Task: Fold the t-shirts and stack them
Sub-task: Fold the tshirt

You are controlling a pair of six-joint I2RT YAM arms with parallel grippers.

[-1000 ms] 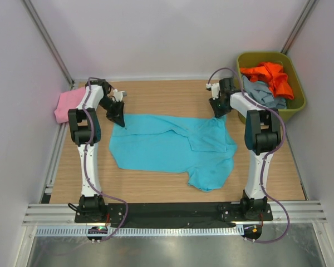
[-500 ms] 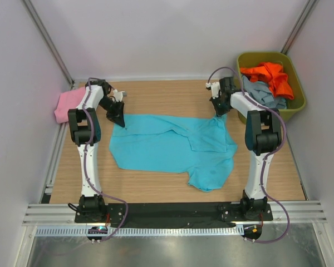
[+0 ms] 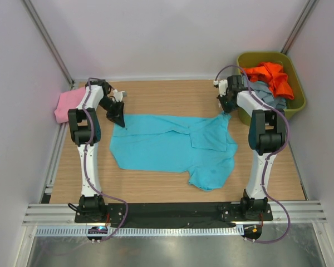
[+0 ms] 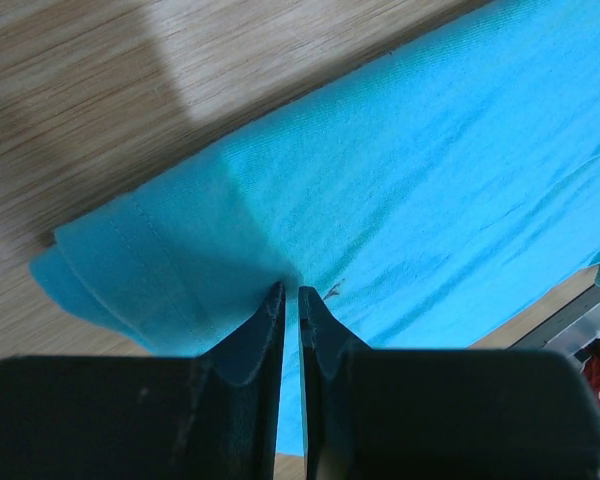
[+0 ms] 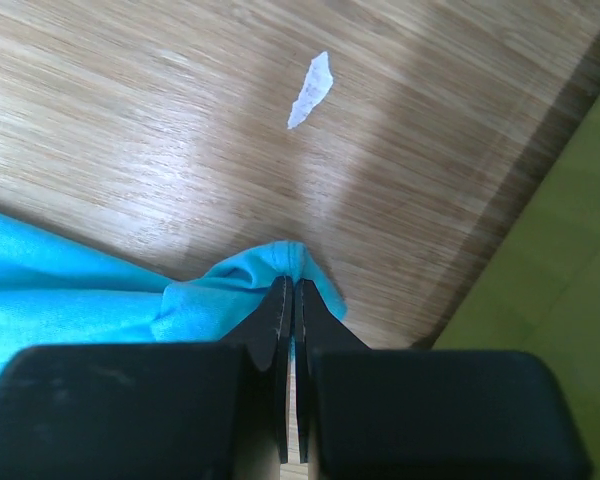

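Right gripper change: the right gripper (image 5: pixel 288 285) stood partly open a second ago. It has since snapped shut and shifted a little toward the upper right of the overhead frame.
Cloth change: the far right corner of the turquoise t-shirt (image 3: pixel 167 144) has gone with it and is now drawn into a small peak. The back edge lies straighter than before.
Left gripper change: none; the left gripper (image 4: pixel 290 292) keeps the same spot at the shirt's far left corner.
Meaning for the task: only the far right corner now looks secured, so the shirt does not yet seem ready to be stretched or lifted for a first fold. No fold is made yet.
Right gripper state: jaws pressed together with only a sliver between them, pinching a bunched tip of turquoise cloth.
Left gripper state: jaws narrow, resting just over the cloth near the hemmed corner, which lies flat at the tips.
Turquoise t-shirt place: spread across the middle of the wooden table (image 3: pixel 167 94), with its lower right part rumpled.
Near the right grip: a white scrap (image 5: pixel 310 90) lies on the wood beyond the tips.
Other shirts: a pink t-shirt (image 3: pixel 67 104) lies at the left edge. An orange t-shirt (image 3: pixel 270 75) and a grey-blue one (image 3: pixel 264 94) sit in the olive-green bin (image 3: pixel 296 107) at upper right.
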